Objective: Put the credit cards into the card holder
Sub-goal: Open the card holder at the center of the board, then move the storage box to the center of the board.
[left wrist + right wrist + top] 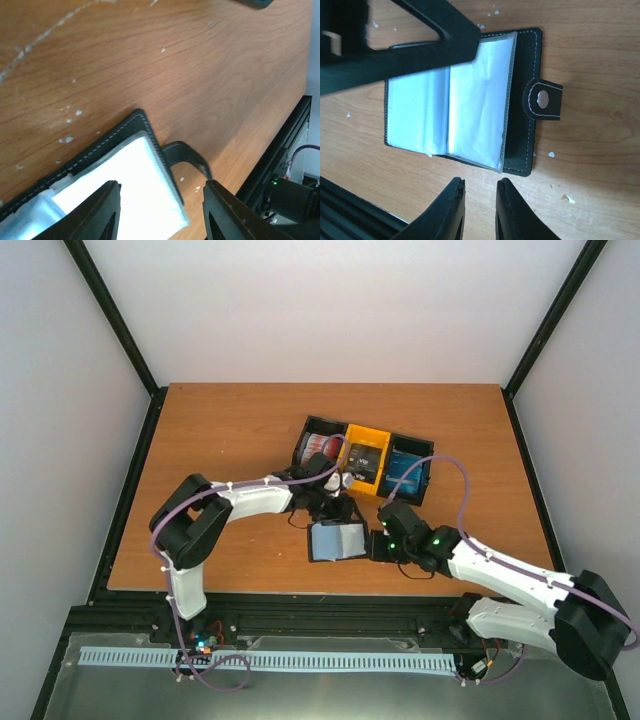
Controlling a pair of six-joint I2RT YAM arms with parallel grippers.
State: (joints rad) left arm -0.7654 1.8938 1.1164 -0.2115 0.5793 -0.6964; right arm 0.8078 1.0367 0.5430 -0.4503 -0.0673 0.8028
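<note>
Top external, arms [255,498] bent toward card holder [337,540], left claw [161,200] wide, right claw [480,185] slightly parted, both empty.

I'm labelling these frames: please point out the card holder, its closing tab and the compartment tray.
card holder [475,105]: right wrist view, on its pale inner pocket.
closing tab [543,100]: right wrist view, on the metal snap.
compartment tray [368,431]: top view, on the yellow compartment's far rim.

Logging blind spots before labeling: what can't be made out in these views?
- Top: credit cards in the tray, too small to count; left arm overlaps some.
- Right wrist: one corner of card holder, behind left pincer.
- Left wrist: holder mostly cut off by bottom edge; pockets glared.
</note>
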